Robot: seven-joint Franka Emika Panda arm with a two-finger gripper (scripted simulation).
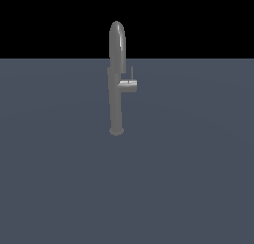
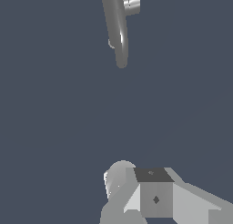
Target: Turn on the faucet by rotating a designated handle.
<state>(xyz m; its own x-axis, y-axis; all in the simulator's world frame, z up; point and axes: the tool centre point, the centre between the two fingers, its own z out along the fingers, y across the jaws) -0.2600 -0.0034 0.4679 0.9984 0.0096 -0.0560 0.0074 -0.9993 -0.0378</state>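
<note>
Gripper [image 2: 157, 198] sits low-centre in the wrist view; only blocky grey parts show, so I can't tell how far open it is, and it holds nothing visible. It's absent from the exterior view. Well apart from it, faucet [image 1: 116, 84] stands upright on the tabletop [image 1: 59, 178], upper centre of the exterior view. Handle [image 1: 128, 84] sticks out toward the exterior view's right, thin lever pointing up; handle stub also shows in the wrist view's upper centre. Judgement: approach not begun. Come in on the lever side, clear of the spout arch, contact the thin rod and push tangentially.
</note>
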